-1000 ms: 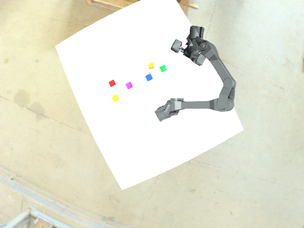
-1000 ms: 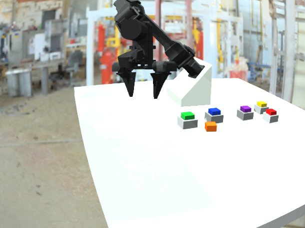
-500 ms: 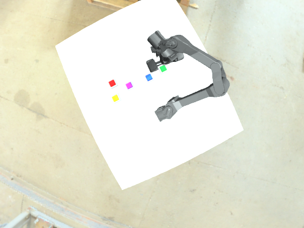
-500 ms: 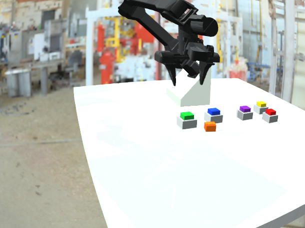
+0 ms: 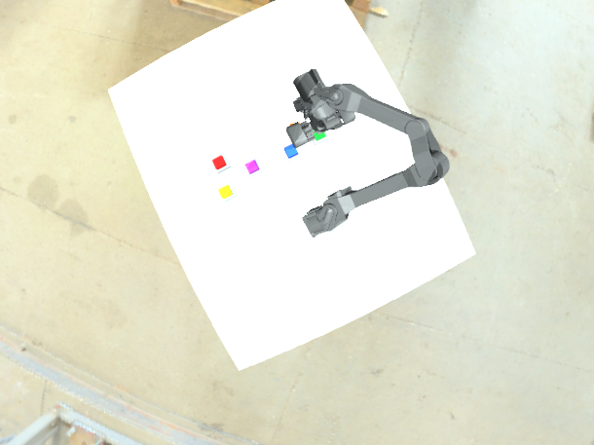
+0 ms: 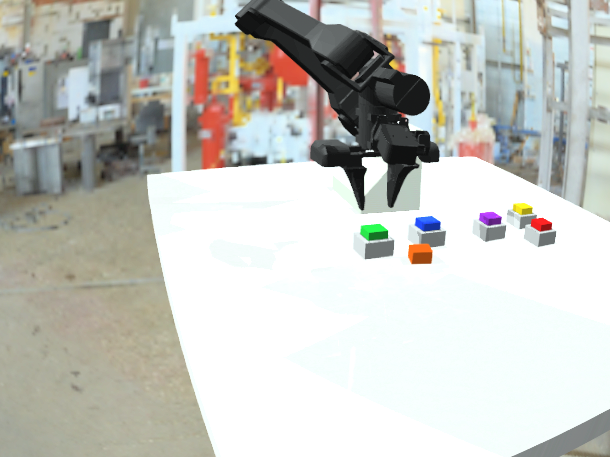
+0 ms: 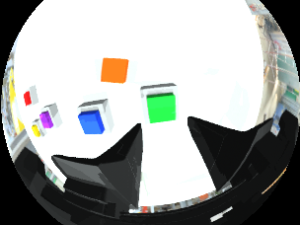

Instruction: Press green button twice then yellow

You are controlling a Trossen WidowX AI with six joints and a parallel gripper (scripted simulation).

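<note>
Hovering above the white surface, the arm hangs its jaws over the green button, not touching it. Judging by that, no press looks done yet; two on green and one on the yellow button, well apart at the far end of the row, remain. The jaws stand about half spread, holding nothing. An orange block lies near the green button.

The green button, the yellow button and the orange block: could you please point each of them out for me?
green button (image 6: 373, 231), exterior view, its green cap.
yellow button (image 5: 225, 191), top view, middle of its yellow cap.
orange block (image 7: 114, 69), wrist view, its top face.
</note>
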